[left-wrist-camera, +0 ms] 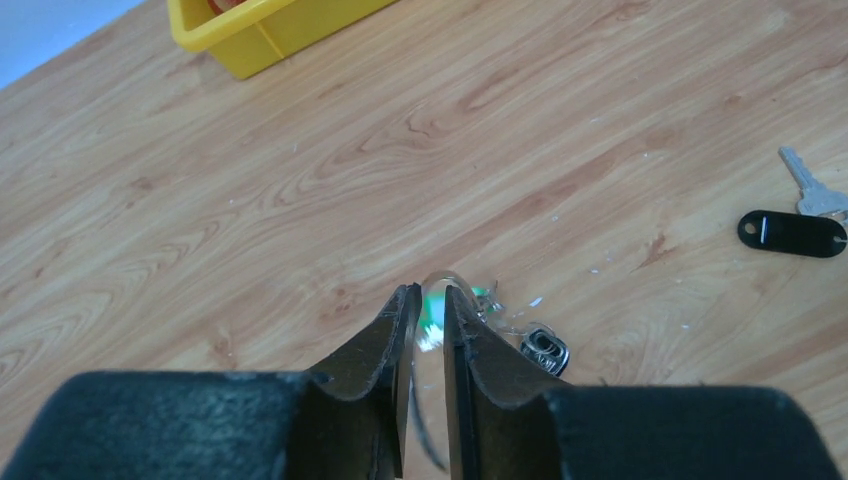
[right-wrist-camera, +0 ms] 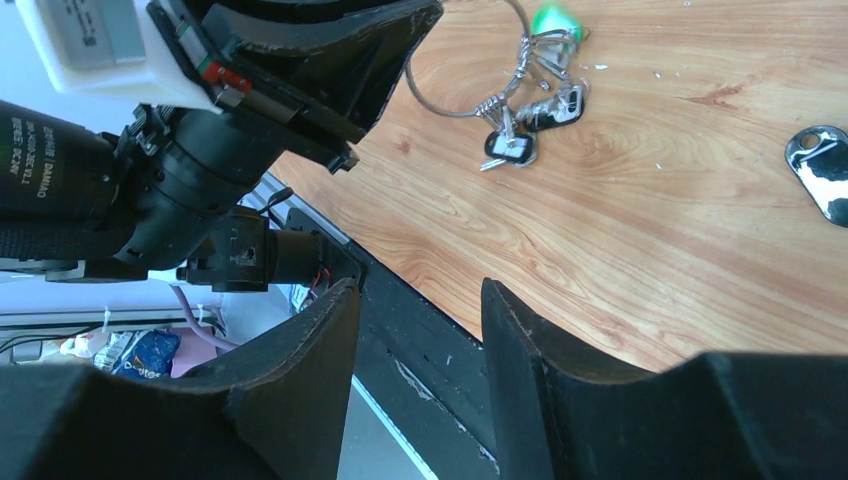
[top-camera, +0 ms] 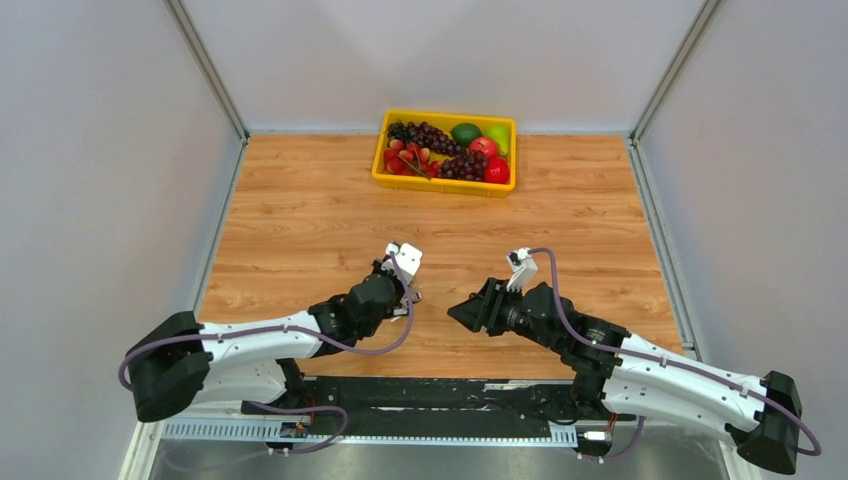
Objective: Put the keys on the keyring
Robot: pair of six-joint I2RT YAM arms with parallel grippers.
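Note:
A thin wire keyring [right-wrist-camera: 440,110] hangs above the wooden table with a green-headed key [right-wrist-camera: 553,20] and two black-headed keys [right-wrist-camera: 512,148] bunched on it. My left gripper [left-wrist-camera: 431,292] is at the ring. Its jaws stand a narrow gap apart, and the ring's wire [left-wrist-camera: 445,274] runs through that gap with the green key [left-wrist-camera: 432,312] just beyond the tips. A black-headed key [left-wrist-camera: 545,350] hangs to the right of the tips. My right gripper [right-wrist-camera: 420,285] is open and empty over the table's near edge, a short way right of the bunch.
A loose silver key [left-wrist-camera: 812,190] with an oval black tag [left-wrist-camera: 792,233] lies on the wood to the right of the bunch. A yellow basket [top-camera: 444,182] of fruit stands at the table's far edge. The black mounting rail [right-wrist-camera: 420,340] runs under my right gripper.

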